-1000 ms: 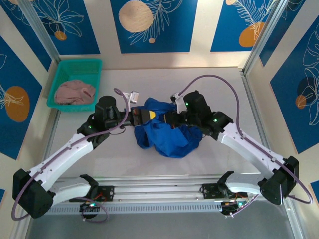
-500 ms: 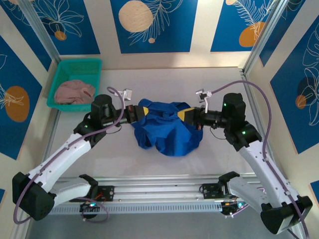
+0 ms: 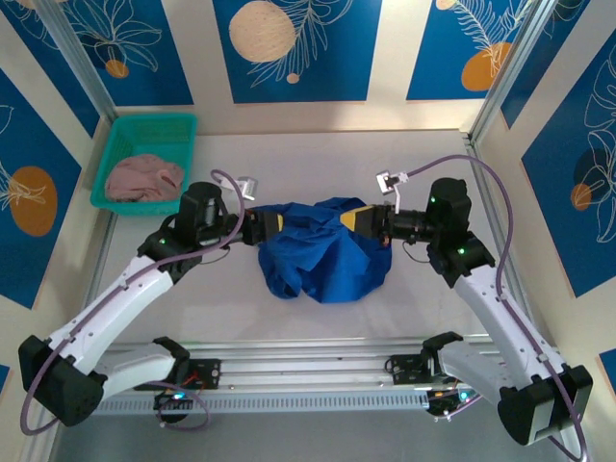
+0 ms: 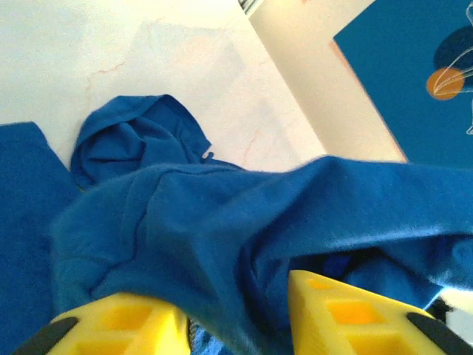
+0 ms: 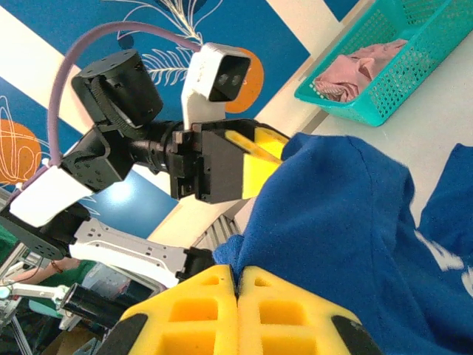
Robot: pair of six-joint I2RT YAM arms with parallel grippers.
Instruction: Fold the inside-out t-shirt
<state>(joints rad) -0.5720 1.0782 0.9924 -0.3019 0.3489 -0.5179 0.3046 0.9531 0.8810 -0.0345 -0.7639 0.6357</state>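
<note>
Pale table [image 3: 289, 159], blue-panelled walls behind. Left tool [image 3: 277, 222], at 9 o'clock of the inside-out t-shirt [image 3: 322, 260]: jaws just parted, cloth only draped across them. Shirt bunched at table centre. Right tool [image 3: 346, 219], at 3 o'clock: pinched closed on a fold. Judgement: left hold released, so it needs a regrasp before folding.

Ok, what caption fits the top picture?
Right gripper pinches the bunched blue t-shirt; left gripper sits open at its other side.
</note>
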